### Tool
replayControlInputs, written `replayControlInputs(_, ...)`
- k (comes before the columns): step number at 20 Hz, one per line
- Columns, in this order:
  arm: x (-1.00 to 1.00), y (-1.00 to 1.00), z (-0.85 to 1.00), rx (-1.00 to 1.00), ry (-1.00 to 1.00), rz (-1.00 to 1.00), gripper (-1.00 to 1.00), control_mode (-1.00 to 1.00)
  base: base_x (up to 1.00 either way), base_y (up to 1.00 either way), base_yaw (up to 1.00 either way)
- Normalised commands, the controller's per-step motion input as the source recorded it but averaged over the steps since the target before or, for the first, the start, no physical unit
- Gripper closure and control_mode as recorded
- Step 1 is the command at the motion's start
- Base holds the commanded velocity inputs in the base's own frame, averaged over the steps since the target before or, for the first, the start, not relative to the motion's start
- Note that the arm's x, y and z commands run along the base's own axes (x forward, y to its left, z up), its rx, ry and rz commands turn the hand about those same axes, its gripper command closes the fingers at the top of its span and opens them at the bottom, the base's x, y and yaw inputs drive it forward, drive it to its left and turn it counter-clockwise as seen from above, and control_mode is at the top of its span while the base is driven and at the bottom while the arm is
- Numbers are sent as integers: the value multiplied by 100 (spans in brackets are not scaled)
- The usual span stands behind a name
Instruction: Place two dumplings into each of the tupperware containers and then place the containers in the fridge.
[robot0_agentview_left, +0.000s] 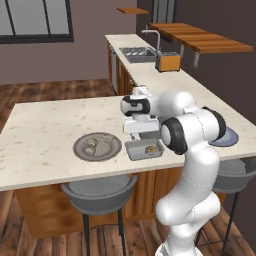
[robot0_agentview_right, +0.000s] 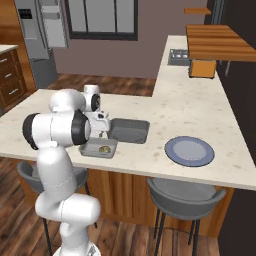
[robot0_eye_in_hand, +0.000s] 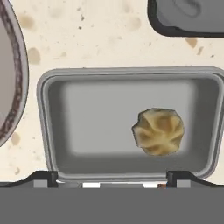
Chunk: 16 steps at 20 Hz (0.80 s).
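Observation:
A small light grey tupperware container (robot0_agentview_left: 136, 151) (robot0_agentview_right: 90, 149) (robot0_eye_in_hand: 109, 105) sits on the island counter with one dumpling (robot0_agentview_left: 150, 148) (robot0_agentview_right: 105, 148) (robot0_eye_in_hand: 158, 131) lying in it. My gripper (robot0_agentview_left: 136, 134) (robot0_agentview_right: 101, 134) (robot0_eye_in_hand: 111, 179) hangs just above this container, open, with nothing between its fingertips (robot0_eye_in_hand: 43, 177). The larger tupperware container (robot0_agentview_left: 150, 134) (robot0_agentview_right: 129, 131) (robot0_eye_in_hand: 188, 17) stands right behind it and looks empty. To the left, a round grey plate (robot0_agentview_left: 97, 155) (robot0_eye_in_hand: 8, 78) holds three dumplings (robot0_agentview_left: 91, 146) (robot0_agentview_left: 107, 140). The fridge (robot0_agentview_right: 42, 30) stands far off at the back left, door open.
A flat blue-grey plate (robot0_agentview_left: 226, 137) (robot0_agentview_right: 189, 151) lies on the counter to the right. Two grey stools (robot0_agentview_left: 100, 192) (robot0_agentview_right: 185, 192) stand under the counter's front edge. A sink (robot0_agentview_left: 137, 52) and an orange appliance (robot0_agentview_left: 168, 61) are on the far counter.

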Motion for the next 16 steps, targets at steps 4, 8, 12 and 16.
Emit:
replayControlInputs(4, 14, 98, 33, 0, -4, 0, -100, -100, 0, 0, 0)
replayControlInputs(8, 48, 96, 6, 2, -1, 0, -100, -100, 0, 0, 0)
replayControlInputs(12, 60, 69, -8, 0, 0, 0, -100, -100, 0, 0, 0)
replayControlInputs(16, 76, 49, -36, 0, 0, 0, -100, -100, 0, 0, 0)
